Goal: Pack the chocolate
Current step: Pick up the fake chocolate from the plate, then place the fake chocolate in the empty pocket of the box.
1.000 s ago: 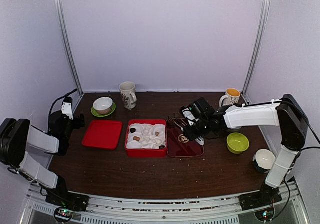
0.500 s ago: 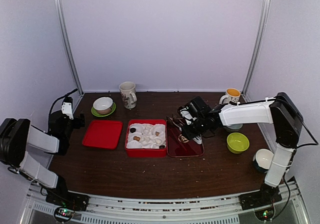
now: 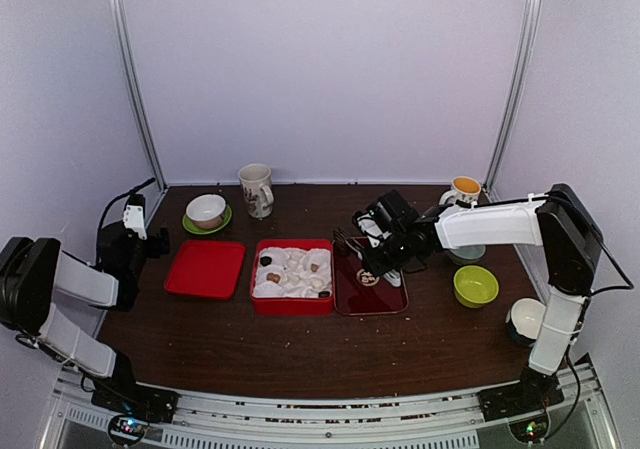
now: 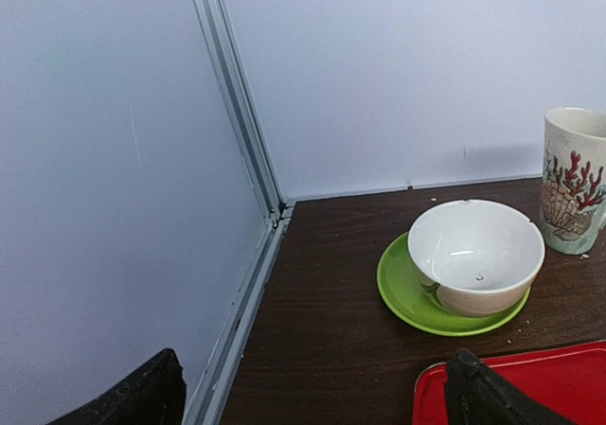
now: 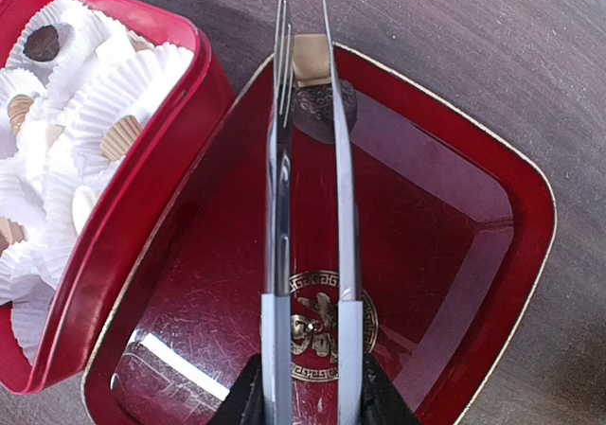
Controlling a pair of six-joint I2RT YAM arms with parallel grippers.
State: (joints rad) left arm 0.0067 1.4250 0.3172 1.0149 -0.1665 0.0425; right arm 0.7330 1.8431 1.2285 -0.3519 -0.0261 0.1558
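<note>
The metal tongs point(image 5: 277, 207) reach over a glossy dark-red tray point(image 5: 454, 226), their tips at its far end. Just left of the tongs sits a red box point(image 5: 142, 217) lined with white paper cups point(image 5: 123, 84), and farther left lies a flat red lid point(image 3: 205, 268). Right of the tongs stands a green bowl point(image 3: 475, 285), with an orange-lined mug point(image 3: 464, 193) behind it.

My left arm point(image 3: 75, 281) folded back at the left edge, left gripper point(image 4: 312, 392) spread wide, my right arm point(image 3: 495, 227) stretched inward, right gripper point(image 5: 310, 397) clamped on the tongs point(image 5: 343, 217).
</note>
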